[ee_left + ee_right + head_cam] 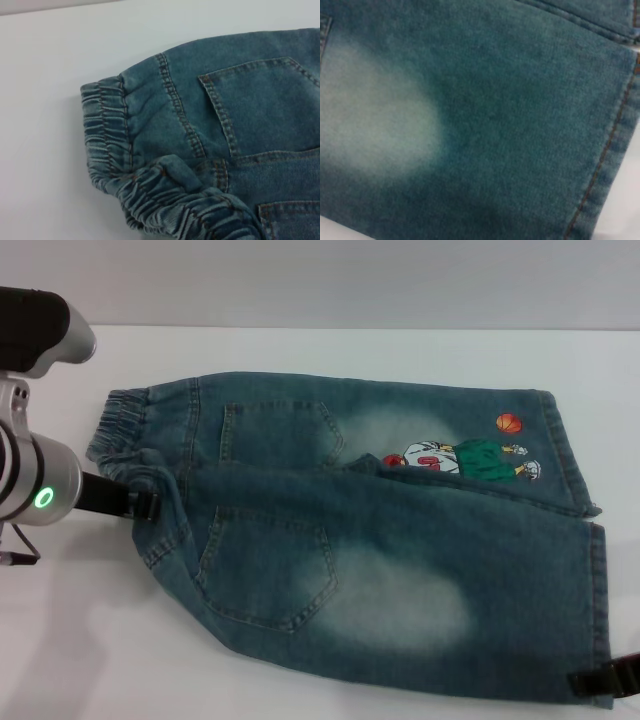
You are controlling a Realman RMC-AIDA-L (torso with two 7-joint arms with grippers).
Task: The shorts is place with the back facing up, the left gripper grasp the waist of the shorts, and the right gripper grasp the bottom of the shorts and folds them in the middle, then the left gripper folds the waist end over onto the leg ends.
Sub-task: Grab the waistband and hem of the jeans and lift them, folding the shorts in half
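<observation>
The blue washed-denim shorts [380, 540] lie back up on the white table, waist to the left and leg ends to the right. The near half is drawn partly over the far half, hiding part of the cartoon print [470, 458]. My left gripper [145, 505] is shut on the near part of the ruffled waist [165, 195], which is bunched and lifted. At the near right corner my right gripper [600, 680] is part open at the bottom hem [615, 150] of the near leg. Two back pockets show.
The white table [300, 350] runs beyond the shorts at the back and on the left. A dark arm housing [40, 325] stands at the far left. The far leg's hem [560, 440] lies flat near the right edge.
</observation>
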